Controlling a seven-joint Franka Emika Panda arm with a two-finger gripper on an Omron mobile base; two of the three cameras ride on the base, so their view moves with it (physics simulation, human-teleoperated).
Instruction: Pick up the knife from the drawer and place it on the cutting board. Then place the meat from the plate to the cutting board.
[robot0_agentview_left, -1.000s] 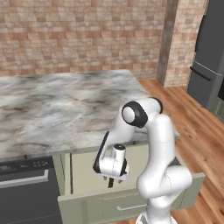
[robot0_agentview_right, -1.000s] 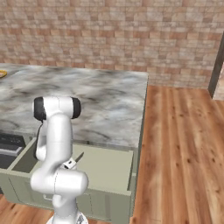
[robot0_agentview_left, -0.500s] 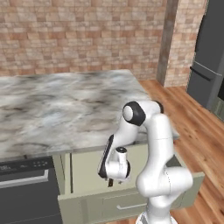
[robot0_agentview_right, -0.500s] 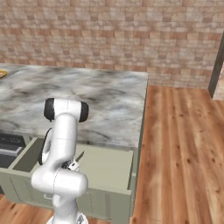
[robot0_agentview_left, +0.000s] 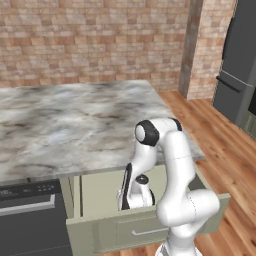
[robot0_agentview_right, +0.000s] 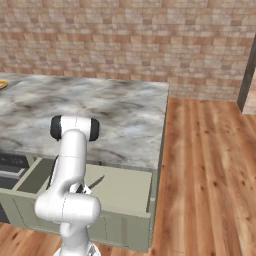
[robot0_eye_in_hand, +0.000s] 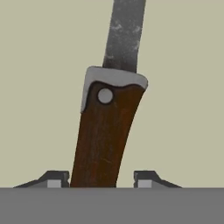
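Between tool (robot0_eye_in_hand: 101, 178) tips: knife's (robot0_eye_in_hand: 107, 127) smooth brown handle.

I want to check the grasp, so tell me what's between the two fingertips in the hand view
The knife's brown handle lies between the fingertips: one touches it, the other stands off over a bare strip of drawer floor.

Knife (robot0_eye_in_hand: 109, 131) lies flat in the drawer (robot0_agentview_left: 150, 227) (pulled open).

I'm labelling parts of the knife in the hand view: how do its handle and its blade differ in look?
The handle is dark brown wood grain with a pale round rivet; the blade is mottled grey metal. The handle is wider, the blade narrower. The handle runs down between the tool's tips at the bottom; the blade runs off the top. Both lie in one line on the drawer's pale floor.
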